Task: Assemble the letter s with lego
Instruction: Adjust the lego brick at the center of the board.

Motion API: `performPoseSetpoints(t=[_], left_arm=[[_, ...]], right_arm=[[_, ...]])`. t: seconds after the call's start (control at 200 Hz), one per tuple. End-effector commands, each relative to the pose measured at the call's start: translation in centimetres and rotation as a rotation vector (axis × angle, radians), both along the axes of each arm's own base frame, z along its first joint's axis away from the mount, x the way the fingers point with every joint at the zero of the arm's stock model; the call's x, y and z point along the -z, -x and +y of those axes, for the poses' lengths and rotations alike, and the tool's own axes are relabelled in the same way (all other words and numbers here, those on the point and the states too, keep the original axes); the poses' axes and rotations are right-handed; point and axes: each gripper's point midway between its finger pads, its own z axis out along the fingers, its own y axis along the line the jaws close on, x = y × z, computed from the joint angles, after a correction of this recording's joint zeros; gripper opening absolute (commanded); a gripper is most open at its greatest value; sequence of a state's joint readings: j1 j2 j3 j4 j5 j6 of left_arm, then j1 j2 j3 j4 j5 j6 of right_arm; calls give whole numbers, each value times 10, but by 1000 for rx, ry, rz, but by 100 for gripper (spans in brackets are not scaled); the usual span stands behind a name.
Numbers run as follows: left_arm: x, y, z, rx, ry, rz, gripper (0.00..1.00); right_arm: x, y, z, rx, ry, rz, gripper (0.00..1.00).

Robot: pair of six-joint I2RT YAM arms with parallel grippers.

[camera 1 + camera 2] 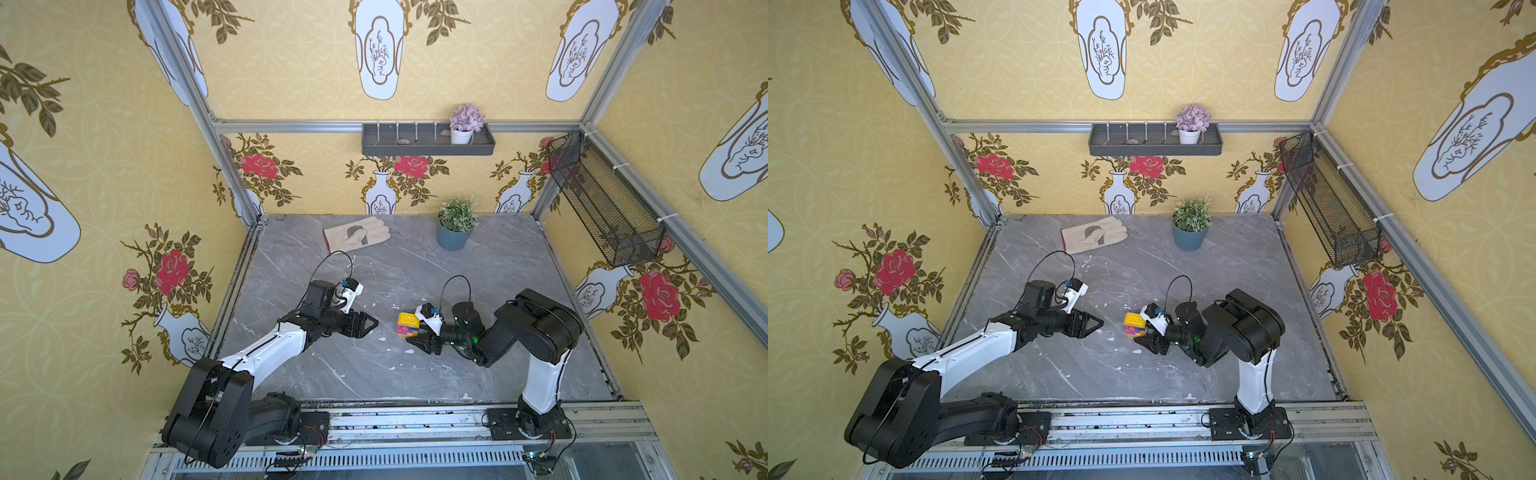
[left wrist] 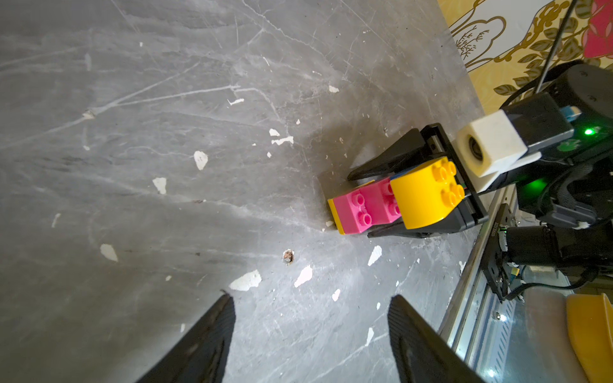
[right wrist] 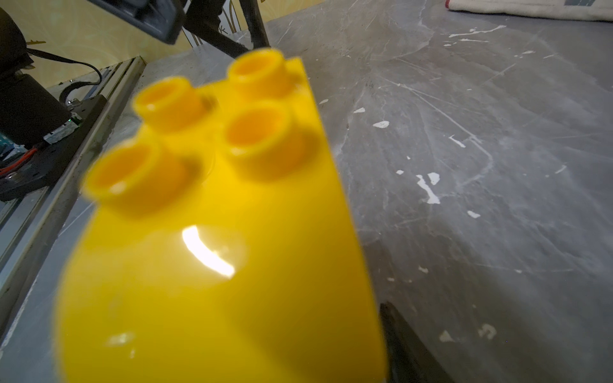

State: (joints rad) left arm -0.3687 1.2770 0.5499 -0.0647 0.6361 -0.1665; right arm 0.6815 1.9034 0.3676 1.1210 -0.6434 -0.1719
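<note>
Right of centre, the letter s (image 1: 408,325) looks nearly built, straddled by the right gripper (image 2: 358,205), clamping unclear; left gripper (image 2: 310,296) gapes empty.

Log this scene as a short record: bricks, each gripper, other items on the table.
bricks: lego cluster, yellow and pink showing, lower end seemingly on the table
left gripper: open, empty, apart from the cluster
right gripper: jaws either side of the cluster; firm grip unclear
other items: glove, potted plant near the back wall
</note>
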Motion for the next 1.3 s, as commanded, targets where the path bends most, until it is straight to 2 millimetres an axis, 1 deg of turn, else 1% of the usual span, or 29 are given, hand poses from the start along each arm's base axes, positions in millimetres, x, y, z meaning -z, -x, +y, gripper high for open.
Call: performPoseSetpoints(t=[0.0, 0.065, 0.285, 0.335, 0.43, 0.505, 0.55, 0.73, 0.965, 1.23, 1.295], left_arm=[[4, 0, 0, -1, -2, 13, 75], [6, 0, 0, -1, -3, 19, 75], [11, 1, -1, 4, -4, 37, 75], [12, 2, -1, 6, -5, 44, 75], [13, 3, -1, 7, -6, 45, 75], [13, 3, -1, 10, -7, 45, 75], [13, 3, -1, 11, -7, 44, 75], [14, 3, -1, 17, -7, 47, 75], [14, 2, -3, 24, -2, 41, 75], [8, -4, -8, 15, 42, 28, 75], [6, -6, -9, 10, 52, 24, 75]], right_arm=[[21, 7, -7, 11, 66, 80, 55], [22, 8, -8, 8, 68, 85, 51], [22, 8, -7, 0, 78, 80, 46], [22, 8, -7, -1, 80, 81, 42], [22, 8, -7, -2, 81, 82, 40], [22, 7, -7, 0, 84, 82, 35], [22, 7, -7, 0, 84, 80, 34], [21, 6, -8, 6, 89, 78, 33], [12, 3, -5, 0, 106, 78, 33], [-10, 2, -3, -10, 115, 88, 33], [-13, 2, -3, -16, 122, 99, 31]])
